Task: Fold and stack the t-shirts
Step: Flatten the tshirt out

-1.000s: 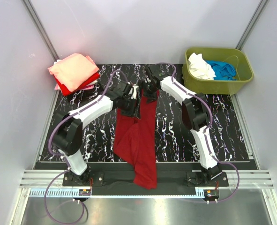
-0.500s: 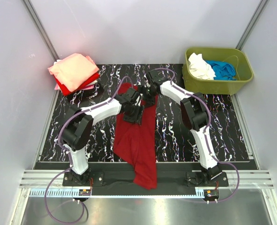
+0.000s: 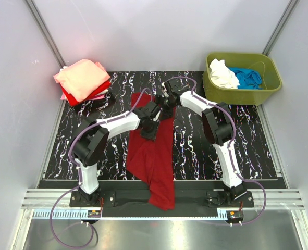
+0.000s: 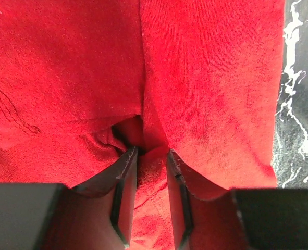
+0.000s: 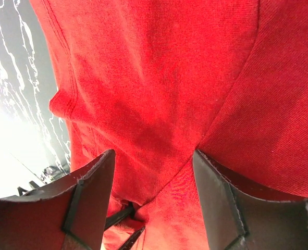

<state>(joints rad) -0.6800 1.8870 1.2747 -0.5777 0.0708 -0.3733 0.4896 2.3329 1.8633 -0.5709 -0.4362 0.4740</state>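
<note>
1. A dark red t-shirt (image 3: 154,156) lies in a long, rumpled strip down the middle of the black, white-veined worktop (image 3: 206,151). Its far end sits a little short of the far edge, and its near end laps over the near edge between the two arm bases.
2. The left fingers (image 3: 150,127) are down on the upper part of the shirt, left of its centre line. In the left wrist view they stand close together with a small ridge of the red cloth (image 4: 206,94) pinched between the tips.
3. The right fingers (image 3: 163,101) are at the far end of the shirt, just beside the left ones. In the right wrist view they are spread wide. The cloth (image 5: 159,78) fills the space between them, but I see no pinch on it.
4. Both arms reach inward, so their wrists nearly meet over the shirt.
5. In the far-left corner of the worktop sits a pile of folded shirts, with a salmon-pink t-shirt (image 3: 81,78) on top and a bright red t-shirt (image 3: 95,94) showing beneath it.
6. In the far-right corner stands an olive-green tub (image 3: 242,95). A white t-shirt (image 3: 221,73) and a blue t-shirt (image 3: 247,77) lie crumpled inside it.
</note>
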